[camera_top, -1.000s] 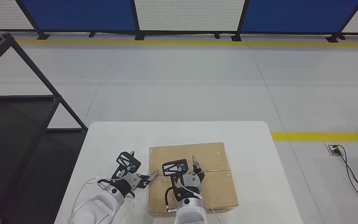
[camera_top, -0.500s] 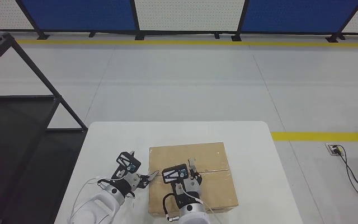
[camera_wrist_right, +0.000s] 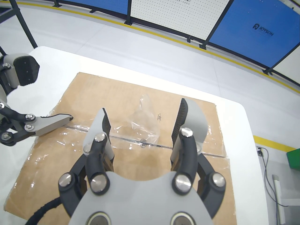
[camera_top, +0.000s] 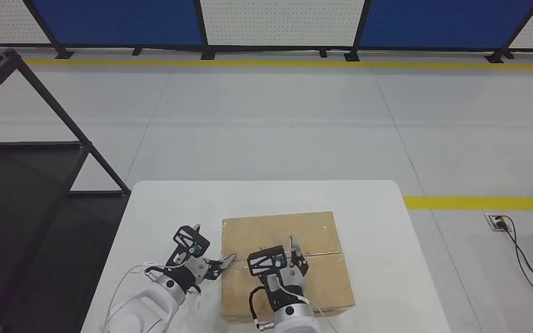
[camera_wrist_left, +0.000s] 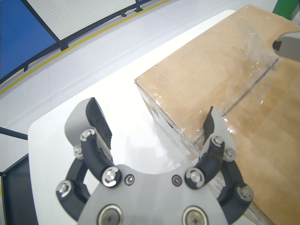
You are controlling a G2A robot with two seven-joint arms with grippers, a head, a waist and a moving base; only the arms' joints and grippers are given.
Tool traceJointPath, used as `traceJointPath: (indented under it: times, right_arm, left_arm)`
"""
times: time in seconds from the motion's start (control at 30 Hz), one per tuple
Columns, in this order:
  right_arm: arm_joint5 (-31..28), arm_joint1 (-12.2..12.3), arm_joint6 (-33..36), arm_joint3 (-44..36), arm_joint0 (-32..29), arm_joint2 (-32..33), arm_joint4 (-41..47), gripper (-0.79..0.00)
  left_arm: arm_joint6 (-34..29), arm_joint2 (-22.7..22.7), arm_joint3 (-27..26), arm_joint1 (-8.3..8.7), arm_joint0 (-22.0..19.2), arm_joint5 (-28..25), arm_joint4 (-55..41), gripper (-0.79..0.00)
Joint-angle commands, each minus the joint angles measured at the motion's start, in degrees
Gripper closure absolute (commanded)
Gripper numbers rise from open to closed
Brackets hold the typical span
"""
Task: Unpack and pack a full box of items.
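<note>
Box [camera_top: 318,237] is taped shut, so its contents stay hidden.

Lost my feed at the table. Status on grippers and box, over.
Left gripper open at the box edge, by the seam's end. Right gripper open above the box top. Box shut; clear tape over the seam bars the flaps.

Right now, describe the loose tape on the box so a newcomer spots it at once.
On the white table sits one closed cardboard box. A seam crosses its top, covered by clear tape. Near the seam's middle, one crumpled flap of tape lifts off the cardboard; the rest of the tape lies flat.
</note>
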Motion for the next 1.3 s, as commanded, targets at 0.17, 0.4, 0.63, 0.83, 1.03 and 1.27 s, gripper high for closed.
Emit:
traceJointPath:
  times: [0.17, 0.4, 0.63, 0.83, 1.03, 1.27]
  right_arm:
    - [2.8, -1.19, 1.23, 3.55, 1.61, -1.34, -4.46, -0.379]
    - [3.39, -2.36, 2.8, 5.75, 2.8, -1.94, -6.42, -0.289]
    - [2.62, -3.54, 4.12, 7.71, 4.44, -1.92, -6.16, -0.271]
    - [3.33, -4.54, 5.74, 9.26, 5.6, -1.64, -7.08, -0.099]
    - [4.37, -5.45, 6.73, 10.26, 6.11, -1.27, -8.17, 0.0]
    - [4.85, -6.23, 6.07, 9.61, 5.36, -0.81, -8.85, -0.379]
  left_arm:
    - [0.0, 0.0, 0.0, 0.0, 0.0, 0.0, 0.0, -0.785]
    - [0.0, 0.0, 0.0, 0.0, 0.0, 0.0, 0.0, -0.785]
    - [0.0, 0.0, 0.0, 0.0, 0.0, 0.0, 0.0, -0.785]
    - [0.0, 0.0, 0.0, 0.0, 0.0, 0.0, 0.0, -0.785]
    - [0.0, 0.0, 0.0, 0.0, 0.0, 0.0, 0.0, -0.785]
    - [0.0, 0.0, 0.0, 0.0, 0.0, 0.0, 0.0, -0.785]
